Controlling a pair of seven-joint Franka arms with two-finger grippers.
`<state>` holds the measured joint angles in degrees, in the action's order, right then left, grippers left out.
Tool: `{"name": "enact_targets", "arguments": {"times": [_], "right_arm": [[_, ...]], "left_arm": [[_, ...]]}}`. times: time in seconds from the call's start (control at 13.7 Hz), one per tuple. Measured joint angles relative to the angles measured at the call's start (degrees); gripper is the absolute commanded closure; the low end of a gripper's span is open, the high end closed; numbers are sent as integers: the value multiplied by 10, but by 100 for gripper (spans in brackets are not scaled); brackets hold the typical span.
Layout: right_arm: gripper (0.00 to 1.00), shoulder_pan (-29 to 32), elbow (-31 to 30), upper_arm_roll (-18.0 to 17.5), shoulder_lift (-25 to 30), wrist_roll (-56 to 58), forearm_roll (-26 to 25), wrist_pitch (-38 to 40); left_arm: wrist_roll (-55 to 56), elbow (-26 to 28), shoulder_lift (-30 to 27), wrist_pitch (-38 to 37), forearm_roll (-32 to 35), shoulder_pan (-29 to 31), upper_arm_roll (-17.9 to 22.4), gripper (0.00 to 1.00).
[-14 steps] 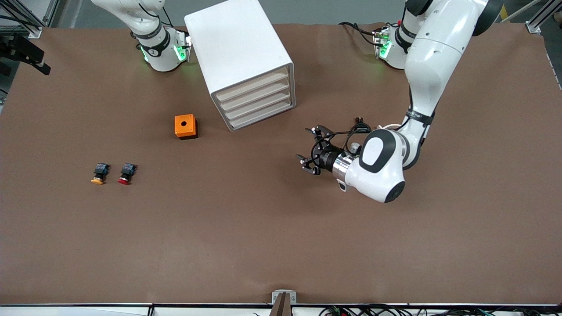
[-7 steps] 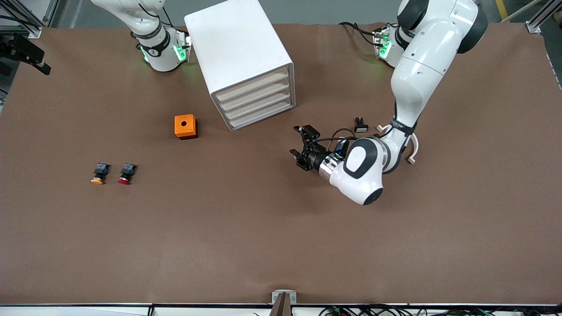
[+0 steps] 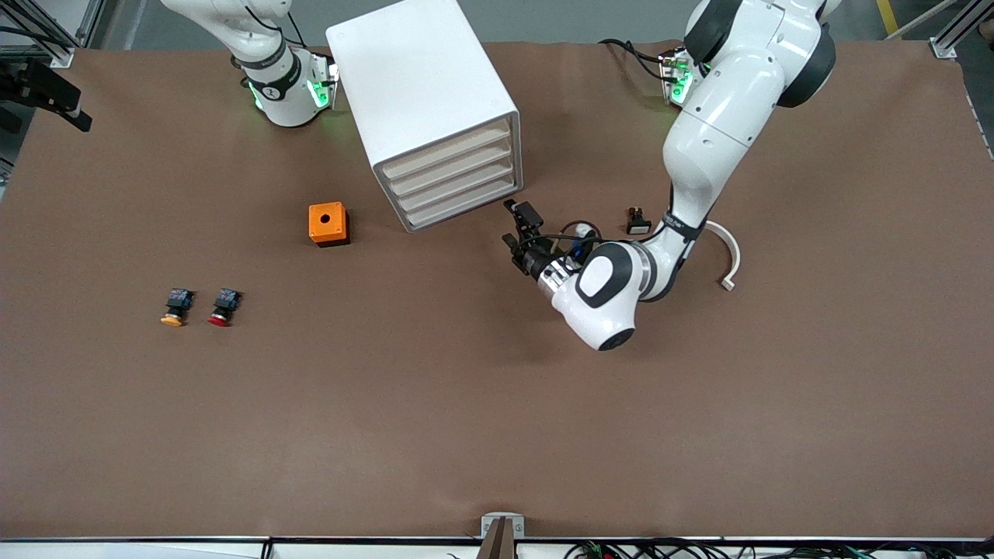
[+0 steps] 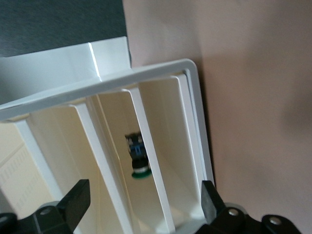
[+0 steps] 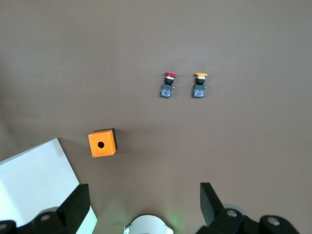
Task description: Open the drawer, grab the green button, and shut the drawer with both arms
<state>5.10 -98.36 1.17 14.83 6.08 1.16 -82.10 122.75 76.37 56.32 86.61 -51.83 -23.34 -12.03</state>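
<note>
Before the closed drawer [image 3: 458, 203], the left gripper [image 3: 519, 227] gapes empty; the right gripper [image 5: 141, 204] waits, open.

An orange box [image 3: 328, 223] with a round hole in its top sits on the brown bench [image 3: 435, 404]. Nearer the front camera, toward the right arm's end, a yellow-capped button [image 3: 176, 307] and a red-capped button [image 3: 224, 306] lie side by side. A small black part [image 3: 637, 221] and a curved white piece [image 3: 728, 260] lie toward the left arm's end
</note>
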Motion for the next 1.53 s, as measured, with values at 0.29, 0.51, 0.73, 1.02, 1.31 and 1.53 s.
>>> {"name": "enact_targets", "arguments": {"times": [0.29,0.51,0.73,1.02,1.31,1.53], "right_arm": [[0,0,0,0,0,0,0,0],[0,0,0,1,0,0,0,0],[0,0,0,1,0,0,0,0],[0,0,0,1,0,0,0,0],[0,0,6,0,-7,0,1,5],[0,-3,17,-2,-57,0,1,14]], "left_arm": [[10,0,11,-2,0,-21,0,20],[10,0,18,-3,0,-25,0,43],[10,0,22,-9,0,-30,0,44],[11,2,24,-22,0,-50,0,46],[12,6,27,-31,0,-69,0,46],[12,12,35,-39,0,-81,0,60]]}}
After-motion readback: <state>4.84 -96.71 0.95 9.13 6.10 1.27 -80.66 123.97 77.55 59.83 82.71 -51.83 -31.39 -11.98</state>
